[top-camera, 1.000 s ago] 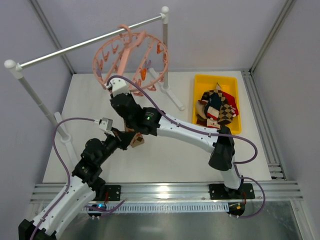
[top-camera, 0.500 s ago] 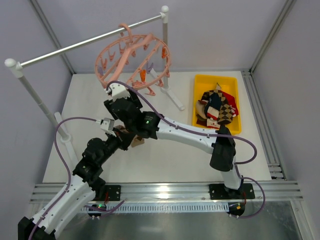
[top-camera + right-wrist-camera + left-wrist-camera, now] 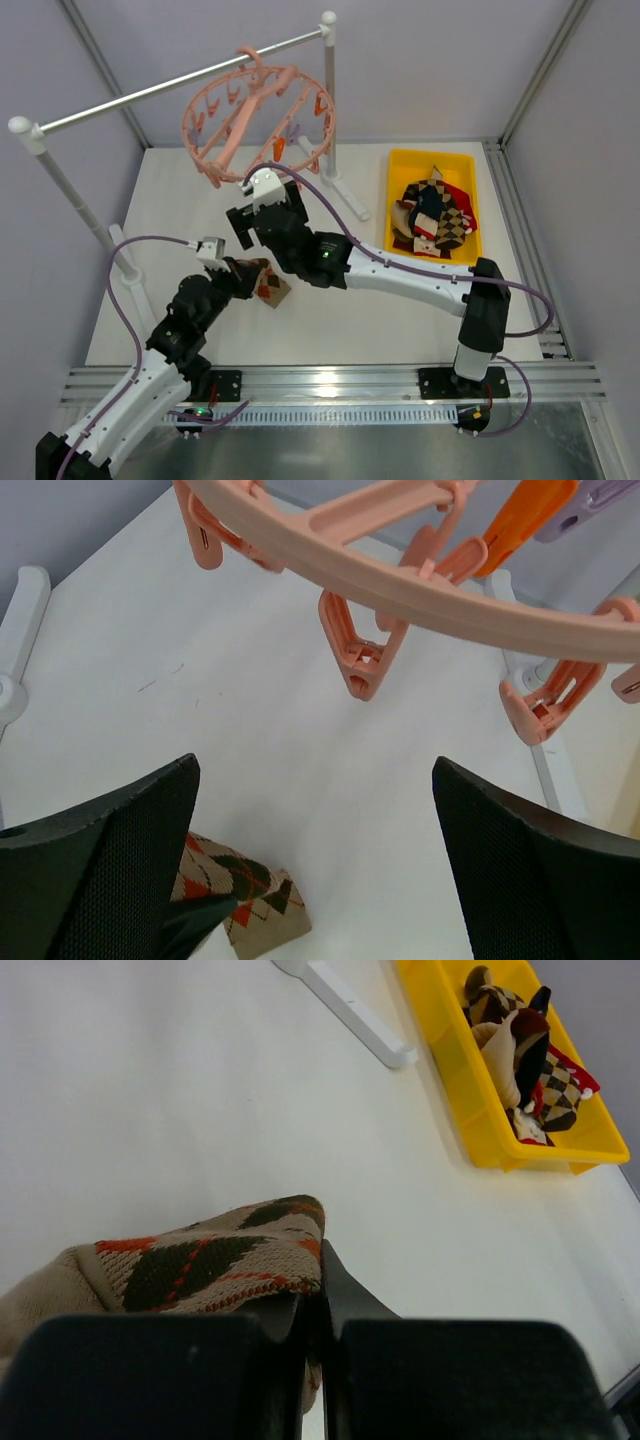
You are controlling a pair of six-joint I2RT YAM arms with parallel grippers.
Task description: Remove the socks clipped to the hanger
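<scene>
My left gripper [image 3: 312,1295] is clamped tight on 1 argyle sock [image 3: 210,1265], tan with dark diamonds and orange lines; its edge is pinched between the 2 black fingers and the rest drapes off to the left, low over the white table [image 3: 330,300]. My right gripper [image 3: 315,770] stands with its jaws spread wide and nothing between them, just under the near arc of the hanger [image 3: 400,575]. The salmon-pink ring crosses the top of the right wrist view, with pink clips [image 3: 360,650] dangling from it and 1 orange clip [image 3: 520,515] at the upper right. From above, the hanger hangs by its hook from the grey rail [image 3: 180,88], tilted, over the far-left part of the table. Well to the right sits a yellow bin [image 3: 450,1070] holding a heap of socks [image 3: 520,1050] in checks, brown, tan and red.
</scene>
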